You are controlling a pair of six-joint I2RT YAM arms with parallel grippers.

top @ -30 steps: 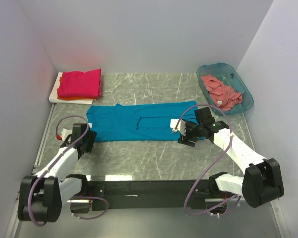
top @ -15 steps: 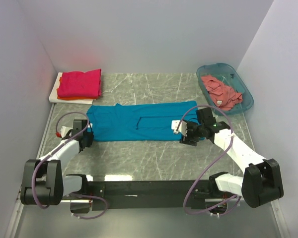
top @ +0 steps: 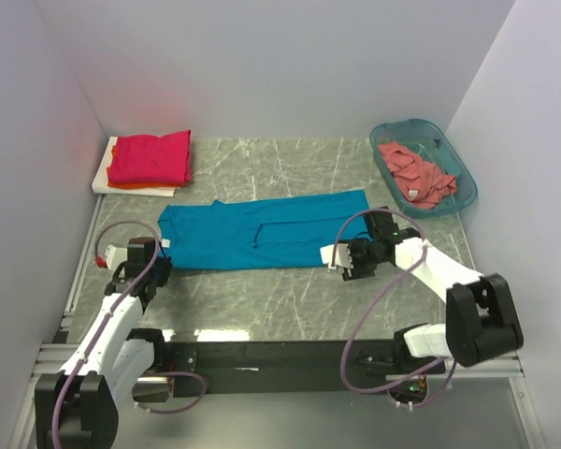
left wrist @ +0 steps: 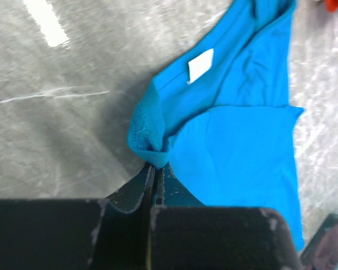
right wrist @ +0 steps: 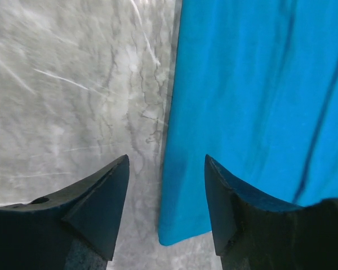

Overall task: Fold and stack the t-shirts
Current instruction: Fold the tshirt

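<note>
Left wrist view: left hand clamps the neckline edge of the teal-blue cloth t-shirt, spread flat on the grey marbled tabletop. Right hand gapes, straddling its hem corner.

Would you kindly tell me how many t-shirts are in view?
4: a teal shirt spread mid-table, a magenta shirt folded on an orange shirt at the far left, and a salmon shirt in the basket, which may hide more.
</note>
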